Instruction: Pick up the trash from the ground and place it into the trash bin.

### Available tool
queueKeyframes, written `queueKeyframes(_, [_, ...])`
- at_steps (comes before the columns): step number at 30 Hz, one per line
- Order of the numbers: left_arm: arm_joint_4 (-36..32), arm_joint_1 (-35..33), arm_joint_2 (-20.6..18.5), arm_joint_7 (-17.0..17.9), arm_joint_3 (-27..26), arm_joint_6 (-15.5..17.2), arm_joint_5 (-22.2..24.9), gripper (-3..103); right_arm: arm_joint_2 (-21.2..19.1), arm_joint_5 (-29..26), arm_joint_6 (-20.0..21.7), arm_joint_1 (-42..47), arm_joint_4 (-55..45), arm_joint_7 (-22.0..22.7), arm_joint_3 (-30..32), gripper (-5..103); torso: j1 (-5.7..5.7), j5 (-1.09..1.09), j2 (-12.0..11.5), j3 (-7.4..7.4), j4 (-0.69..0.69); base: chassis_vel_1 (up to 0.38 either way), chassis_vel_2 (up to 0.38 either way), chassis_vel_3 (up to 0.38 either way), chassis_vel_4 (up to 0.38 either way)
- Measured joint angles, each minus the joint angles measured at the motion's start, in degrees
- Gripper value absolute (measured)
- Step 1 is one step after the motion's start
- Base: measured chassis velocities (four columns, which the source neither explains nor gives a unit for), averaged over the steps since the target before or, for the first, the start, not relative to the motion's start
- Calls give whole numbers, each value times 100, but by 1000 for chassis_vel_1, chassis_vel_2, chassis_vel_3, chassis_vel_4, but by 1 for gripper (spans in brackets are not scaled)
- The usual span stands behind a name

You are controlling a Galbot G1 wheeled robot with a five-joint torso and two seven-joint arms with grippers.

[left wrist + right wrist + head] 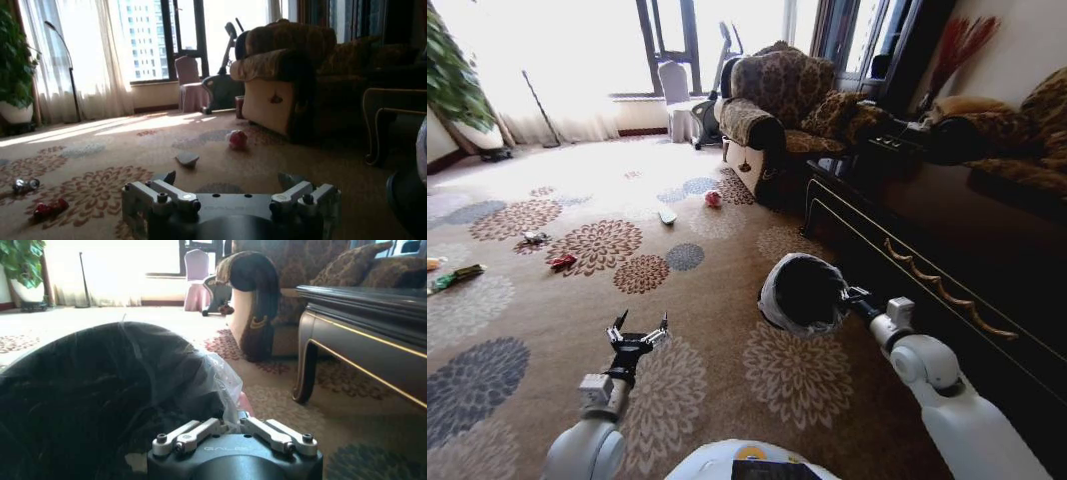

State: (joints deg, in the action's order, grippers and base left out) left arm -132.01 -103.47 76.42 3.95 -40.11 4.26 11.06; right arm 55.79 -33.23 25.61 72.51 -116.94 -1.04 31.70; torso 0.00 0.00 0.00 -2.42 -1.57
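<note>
The trash bin (802, 293), dark with a crinkled grey liner, is held tilted above the carpet at my right. My right gripper (854, 296) is shut on its lined rim (217, 382), with the fingers (200, 430) closed together. My left gripper (638, 334) hovers open and empty over the carpet, left of the bin. Trash lies farther off: a red crumpled ball (713, 198) (236, 140), a pale scrap (667, 215) (187, 159), a red wrapper (563, 262) (50, 208), a small silvery piece (535, 237) (25, 185), and a green packet (457, 277) beside a yellow one (432, 263) at far left.
A long dark table (927, 230) with gold trim runs along the right, close to the bin. A patterned armchair (772, 110) stands behind the red ball, with a sofa (1027, 140) at far right. A plant (452, 70) and a pink chair (190, 85) stand by the windows.
</note>
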Motion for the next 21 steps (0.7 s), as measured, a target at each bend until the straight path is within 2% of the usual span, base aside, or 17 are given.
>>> queueKeyframes(8, [80,-70,95,-46,-10,-419,-157,100,84,97,-17,-16,207,-3,-48,1,0,-1,0,0,-4,66,74,69,57])
queueKeyframes(13, [136,-58,57,6,36,-488,-53,100,125,248,-17,69,289,1,-46,1,0,1,0,0,4,0,0,0,0])
queueKeyframes(21, [360,83,78,29,60,-397,171,100,188,343,-20,121,307,0,6,1,0,0,0,0,0,0,0,0,0])
